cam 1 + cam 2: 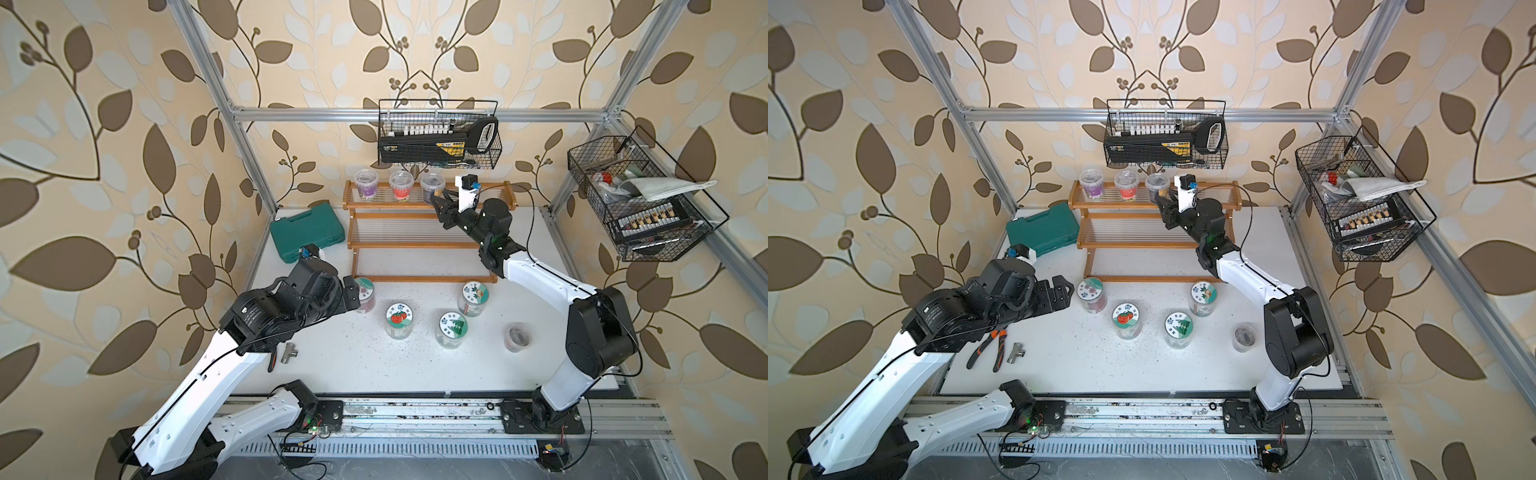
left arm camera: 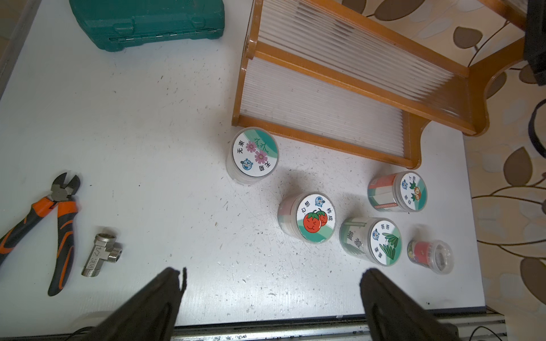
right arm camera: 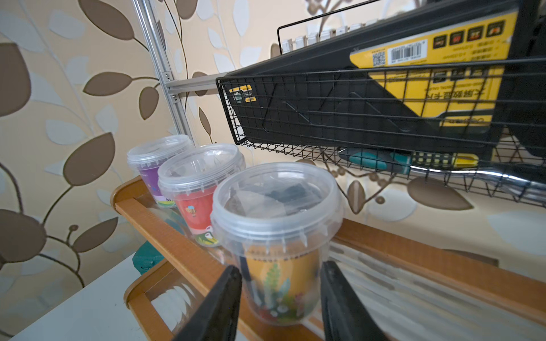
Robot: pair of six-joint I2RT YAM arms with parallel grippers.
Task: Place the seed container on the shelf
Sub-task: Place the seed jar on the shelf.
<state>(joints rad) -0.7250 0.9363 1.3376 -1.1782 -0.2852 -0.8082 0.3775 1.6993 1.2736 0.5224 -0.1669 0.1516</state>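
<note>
At the front of the white surface (image 1: 332, 365) lie orange pliers (image 1: 988, 347) and a metal pipe piece (image 1: 1016, 352) just beside them. The left tool (image 2: 271, 276) hangs above the surface with its two fingers spread wide and nothing between them.

A bit farther in stand four jars with picture lids: a tomato jar (image 1: 399, 320), a leaf jar (image 1: 453, 328), a flower jar (image 1: 365, 293) and one more jar (image 1: 473, 297). A small clear cup (image 1: 518, 337) stands near the leaf jar, on the right arm's side. The flower jar is just beside the shelf's low front corner.

Behind the jars is the wooden shelf (image 1: 415, 246) with three steps. A green case (image 1: 307, 235) lies next to it on the left arm's side.

On the top step a purple cup (image 1: 365, 185) and a red cup (image 1: 401, 185) stand in a row. The yellow cup (image 3: 277, 236) is third in that row, right beside the red cup. The right tool (image 3: 280, 271) squeezes its lower part from both sides. I cannot tell if the cup's bottom rests on the step.

A black wire basket (image 1: 436, 145) hangs on the wall above the shelf.
</note>
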